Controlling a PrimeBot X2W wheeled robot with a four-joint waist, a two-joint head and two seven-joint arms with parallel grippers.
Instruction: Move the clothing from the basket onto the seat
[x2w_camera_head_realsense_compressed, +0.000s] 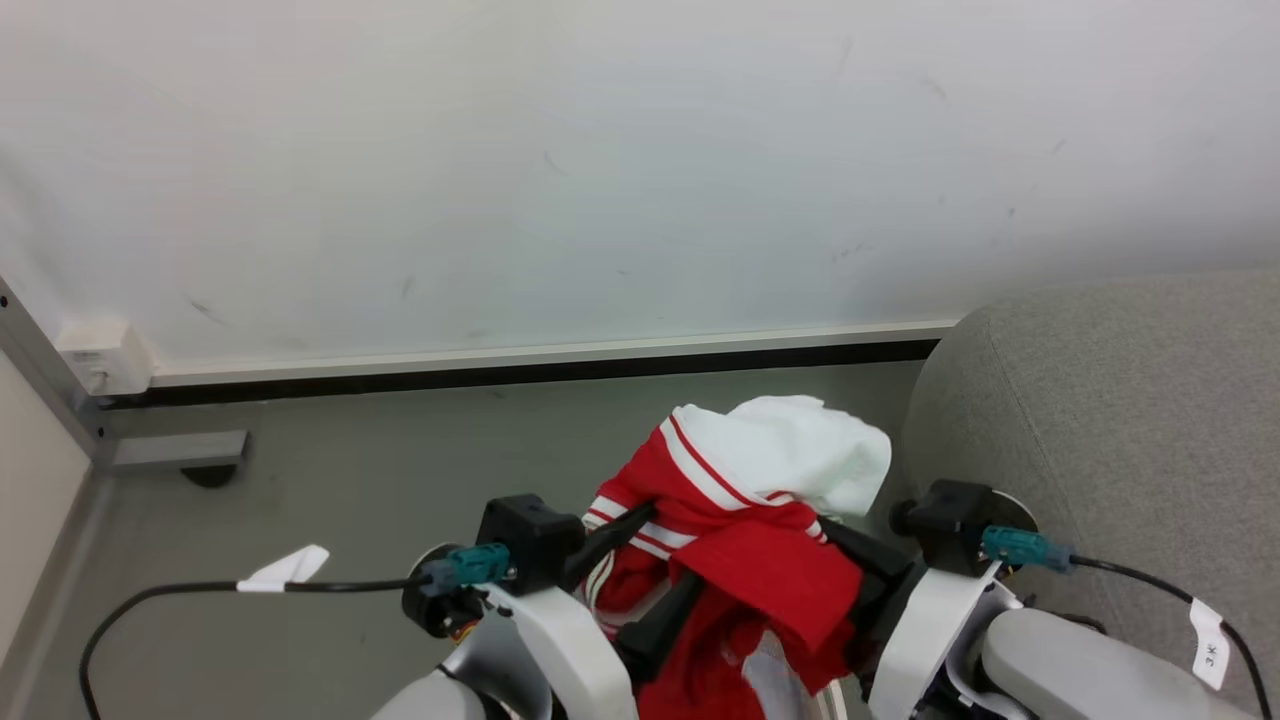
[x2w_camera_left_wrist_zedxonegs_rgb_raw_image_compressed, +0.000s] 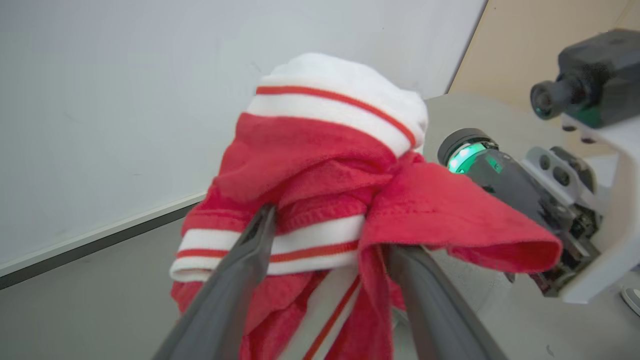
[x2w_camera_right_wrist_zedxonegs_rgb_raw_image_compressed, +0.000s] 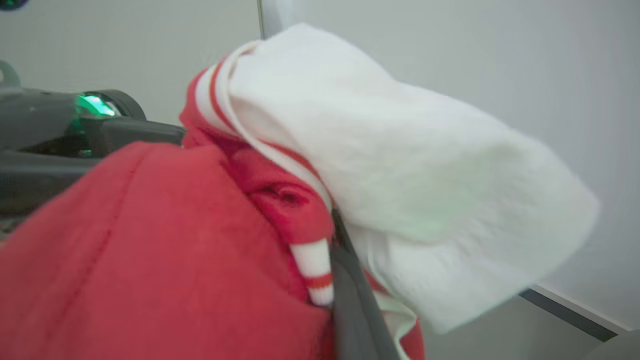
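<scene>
My right gripper (x2w_camera_right_wrist_zedxonegs_rgb_raw_image_compressed: 334, 235) pinches the clothing (x2w_camera_head_realsense_compressed: 745, 560); left gripper (x2w_camera_left_wrist_zedxonegs_rgb_raw_image_compressed: 330, 230) wide, cloth draped over it. Seat (x2w_camera_head_realsense_compressed: 1120, 420) lies right, nearer my right arm

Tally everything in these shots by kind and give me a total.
Grippers: 2, left gripper and right gripper
Clothing bundle: 1 (garments inside cannot be counted)
Sofa: 1
White cable tags: 2
Total: 6
</scene>
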